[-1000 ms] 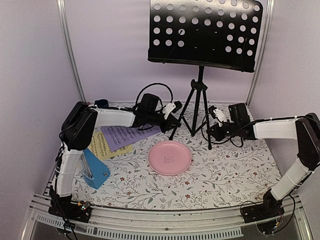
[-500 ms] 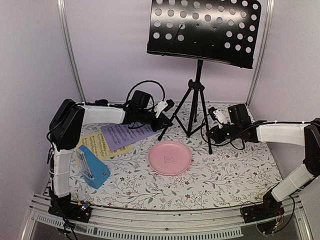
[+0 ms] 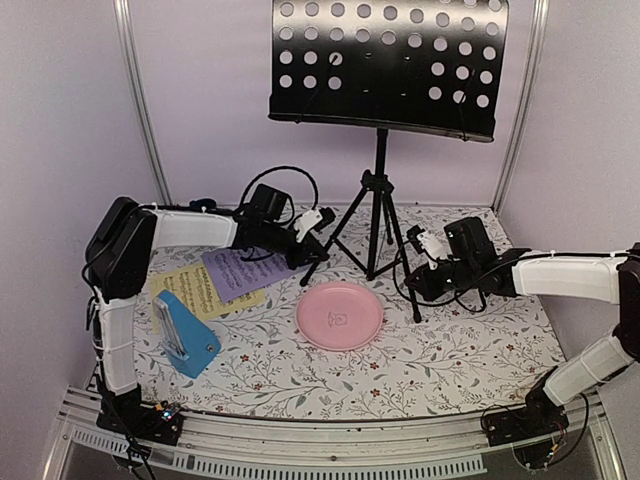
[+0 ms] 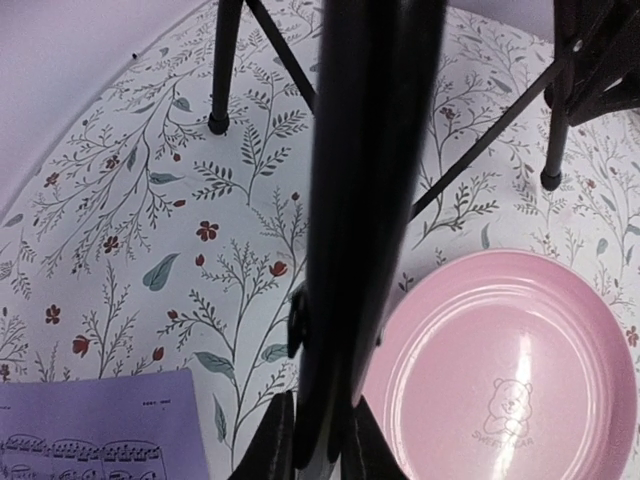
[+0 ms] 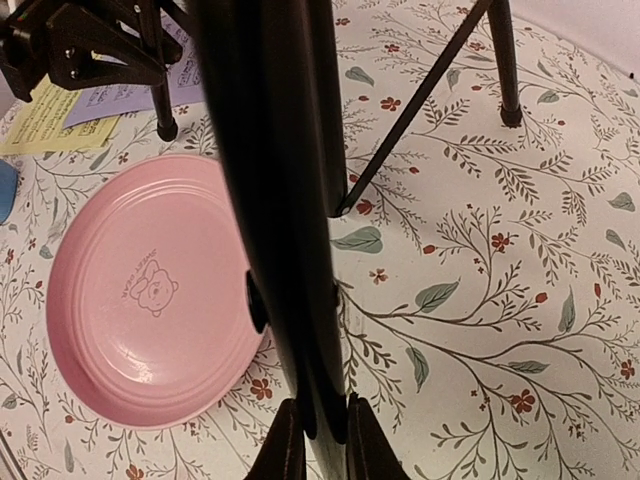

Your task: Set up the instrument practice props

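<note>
The black music stand stands upright at the back of the table on its tripod. My left gripper is shut on the tripod's left leg, low near its foot. My right gripper is shut on the right leg. The lilac sheet lies partly over the yellow sheet at the left, flat on the table. The blue wedge metronome stands in front of them at the near left. The stand's desk holds no sheets.
A pink round plate lies in the middle, just in front of the tripod, close to both held legs. A small dark blue cup peeks out behind the left arm. Walls close in at the back and sides.
Both grippers have pulled the stand's legs further apart, still holding them. The sheets, metronome and plate have not moved.
</note>
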### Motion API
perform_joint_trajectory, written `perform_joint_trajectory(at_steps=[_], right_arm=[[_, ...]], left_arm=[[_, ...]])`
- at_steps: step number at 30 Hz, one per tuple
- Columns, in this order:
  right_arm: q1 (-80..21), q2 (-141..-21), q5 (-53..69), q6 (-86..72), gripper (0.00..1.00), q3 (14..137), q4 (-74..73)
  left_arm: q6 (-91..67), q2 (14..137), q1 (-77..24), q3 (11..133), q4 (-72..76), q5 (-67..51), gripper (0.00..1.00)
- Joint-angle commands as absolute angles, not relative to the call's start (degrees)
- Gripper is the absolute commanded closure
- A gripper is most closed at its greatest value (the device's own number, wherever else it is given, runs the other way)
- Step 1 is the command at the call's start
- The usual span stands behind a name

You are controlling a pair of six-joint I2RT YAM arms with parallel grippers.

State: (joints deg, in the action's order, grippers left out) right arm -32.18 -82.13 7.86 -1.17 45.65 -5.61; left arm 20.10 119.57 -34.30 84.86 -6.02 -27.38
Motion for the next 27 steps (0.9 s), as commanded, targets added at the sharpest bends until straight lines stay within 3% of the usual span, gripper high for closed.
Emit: perform_joint_trajectory(at_steps=[1, 27], right_arm=[[-32.7, -78.3, 6.8, -7.0, 1.00, 43.4, -8.3], [-39.7, -74.6, 5.7, -15.3, 1.00, 34.5, -8.9]], left_arm=[[16.6, 117.2, -28.9, 83.2, -9.2, -22.9, 1.00], [16.5, 114.6, -29.2, 79.4, -12.6, -17.8, 1.00]])
